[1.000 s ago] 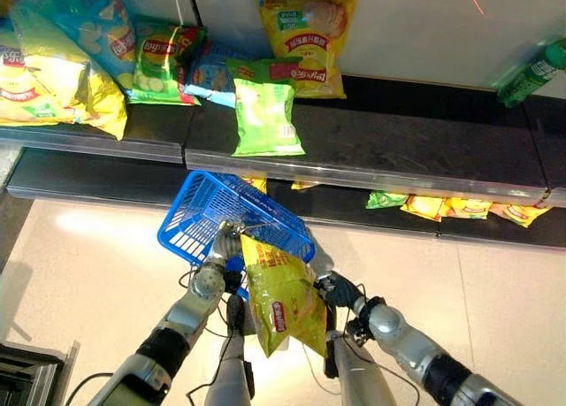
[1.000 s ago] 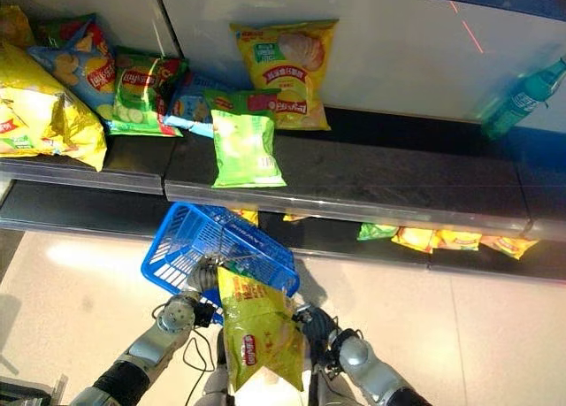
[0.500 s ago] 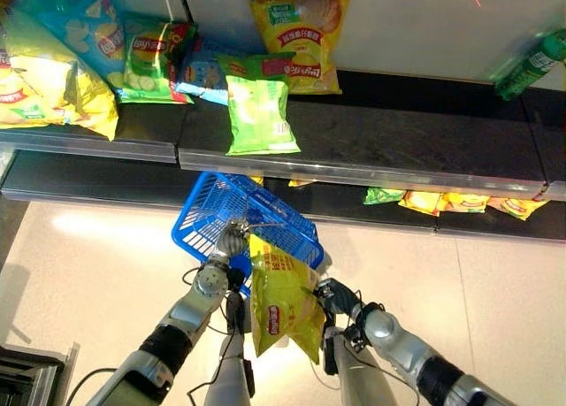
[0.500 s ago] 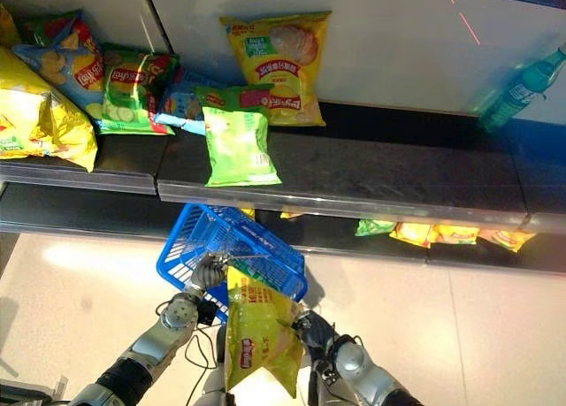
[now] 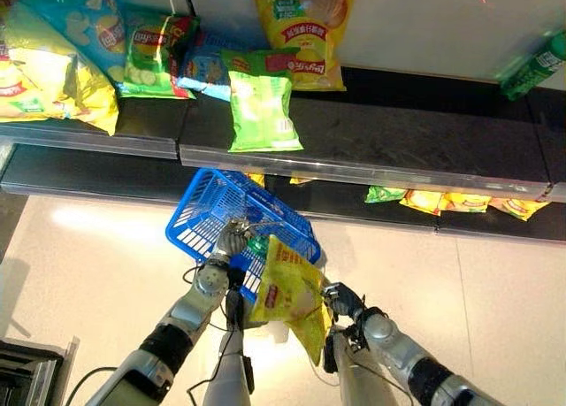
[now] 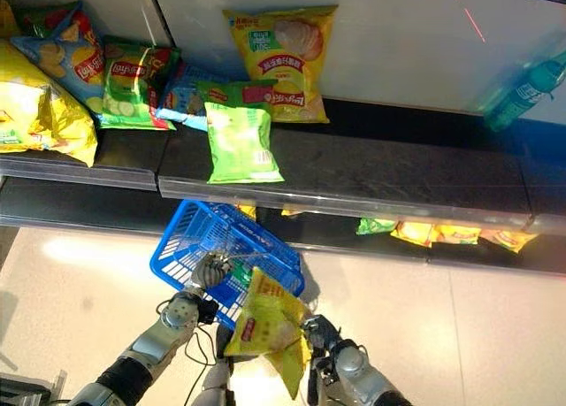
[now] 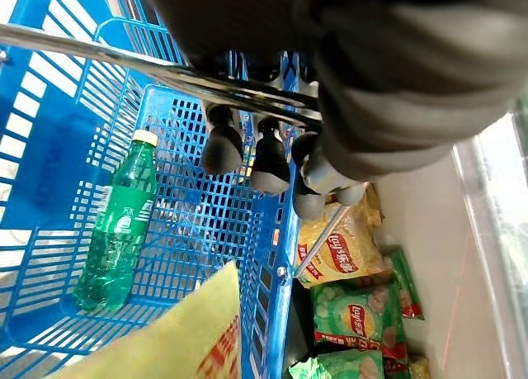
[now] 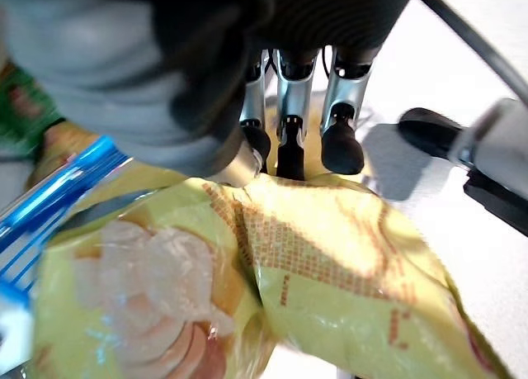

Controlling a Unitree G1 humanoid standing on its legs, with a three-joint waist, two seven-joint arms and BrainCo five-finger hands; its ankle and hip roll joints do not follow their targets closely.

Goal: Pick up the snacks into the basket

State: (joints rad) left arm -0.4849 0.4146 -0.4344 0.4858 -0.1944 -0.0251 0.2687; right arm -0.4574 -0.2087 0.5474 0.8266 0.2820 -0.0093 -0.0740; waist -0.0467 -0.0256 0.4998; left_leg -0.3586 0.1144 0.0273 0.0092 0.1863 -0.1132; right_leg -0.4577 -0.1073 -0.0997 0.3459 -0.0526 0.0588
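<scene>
Head views: the left hand [image 5: 232,241] holds the blue basket [image 5: 205,213] by its wire handle below the shelf [image 5: 398,149]. The right hand [image 5: 339,297] pinches a yellow bag [image 5: 287,293] at the basket's rim.

Left wrist: fingers curl round the handle [image 7: 165,69]; a green bottle [image 7: 117,226] lies inside.

Right wrist: fingertips [image 8: 341,141] seemingly pinch the bag's edge.
</scene>
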